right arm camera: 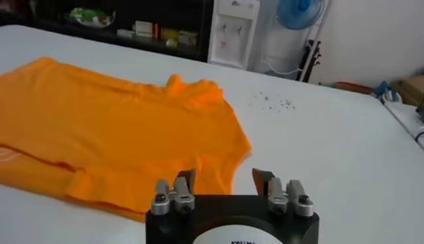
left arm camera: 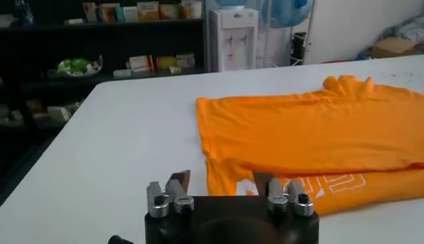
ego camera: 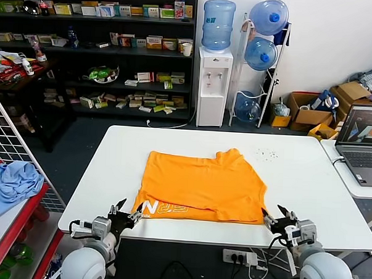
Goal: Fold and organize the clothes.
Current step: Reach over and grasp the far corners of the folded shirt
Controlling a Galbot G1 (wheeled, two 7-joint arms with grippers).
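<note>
Two grippers at lower frame edge, both empty, fingers spread: left gripper (ego camera: pixel 125 212) at lower left, off shirt's near-left corner; right gripper (ego camera: pixel 278 216) at lower right, off near-right corner. Orange T-shirt (ego camera: pixel 202 183) centre frame on white table (ego camera: pixel 110 167), long axis left-right, lettered layer nearest. Arms equally near.

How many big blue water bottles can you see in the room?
4: one sits on top of the white water dispenser; three are stacked in the rack beside it, top, middle and bottom. Others may be hidden.
</note>
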